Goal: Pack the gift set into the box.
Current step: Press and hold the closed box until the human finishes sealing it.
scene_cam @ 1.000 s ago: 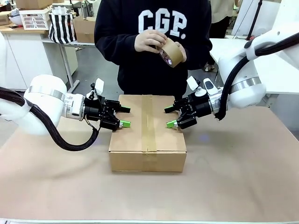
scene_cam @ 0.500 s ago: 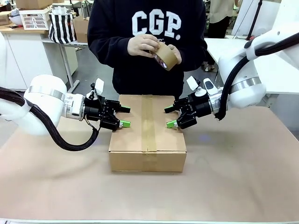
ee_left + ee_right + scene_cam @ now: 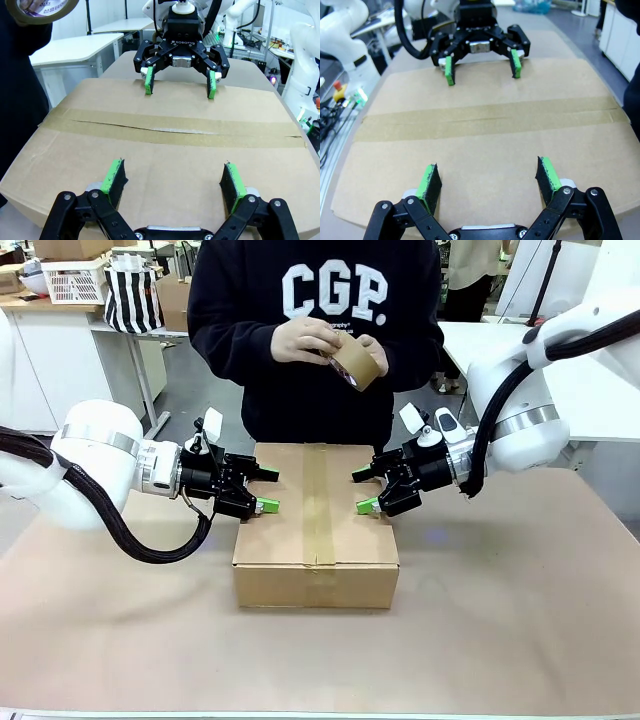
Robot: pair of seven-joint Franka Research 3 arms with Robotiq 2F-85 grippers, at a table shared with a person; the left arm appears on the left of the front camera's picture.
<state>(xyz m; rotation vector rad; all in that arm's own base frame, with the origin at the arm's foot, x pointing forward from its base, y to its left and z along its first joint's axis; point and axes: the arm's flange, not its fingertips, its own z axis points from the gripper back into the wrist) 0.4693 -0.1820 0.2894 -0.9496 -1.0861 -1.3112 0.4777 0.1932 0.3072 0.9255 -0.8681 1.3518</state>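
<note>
White arms (image 3: pixel 95 455), blk corrugated cables — blk end effectors, green pads (image 3: pixel 114 176).

My front camera sits at my side of the counter (image 3: pixel 520 620), looking across the box (image 3: pixel 315 530) toward the person (image 3: pixel 315 330) beyond it, from a middling distance. My 2 wrist cameras ride low and close over the box's opposite ends, facing each other along its top: one sights past the left claw (image 3: pixel 172 182), the other past the right claw (image 3: pixel 487 182). All 3 views share the taped seam (image 3: pixel 170 130).
</note>
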